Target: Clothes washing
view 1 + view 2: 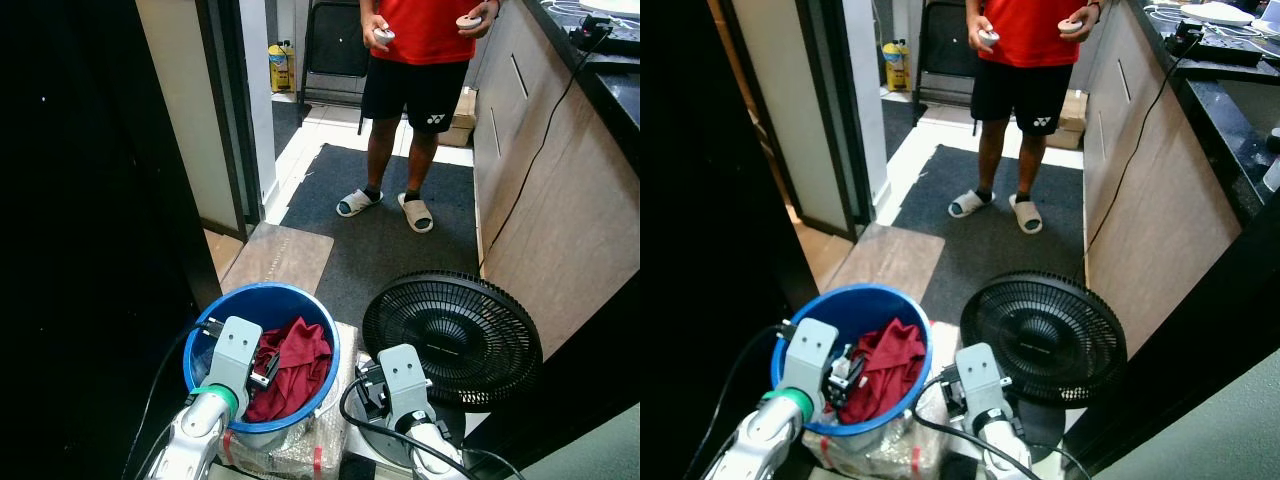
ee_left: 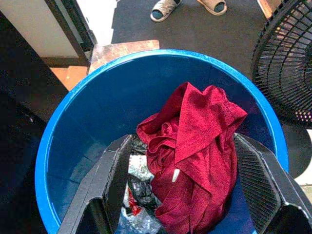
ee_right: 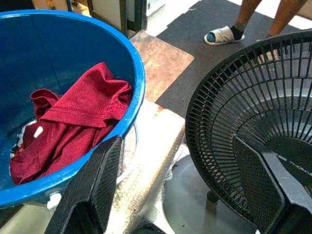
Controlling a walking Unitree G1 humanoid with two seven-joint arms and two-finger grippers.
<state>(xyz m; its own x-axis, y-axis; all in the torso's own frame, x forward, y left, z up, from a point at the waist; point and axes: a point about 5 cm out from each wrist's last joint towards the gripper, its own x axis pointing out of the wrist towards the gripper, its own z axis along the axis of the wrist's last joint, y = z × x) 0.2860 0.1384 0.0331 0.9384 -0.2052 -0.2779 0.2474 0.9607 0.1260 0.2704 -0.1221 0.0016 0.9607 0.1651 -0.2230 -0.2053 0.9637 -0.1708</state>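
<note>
Your left gripper (image 2: 183, 195) hangs over the near side of the blue bucket (image 1: 210, 325), its fingers spread wide on either side of the red garment (image 2: 195, 146) without closing on it. That garment lies crumpled in the bucket, on top of crumpled plastic. Your right gripper (image 3: 187, 187) sits to the right, fingers wide open and holding nothing, between the bucket's rim and the black fan (image 1: 450, 335). Farther off, a person (image 1: 425, 45) stands on the dark mat (image 1: 380, 230).
</note>
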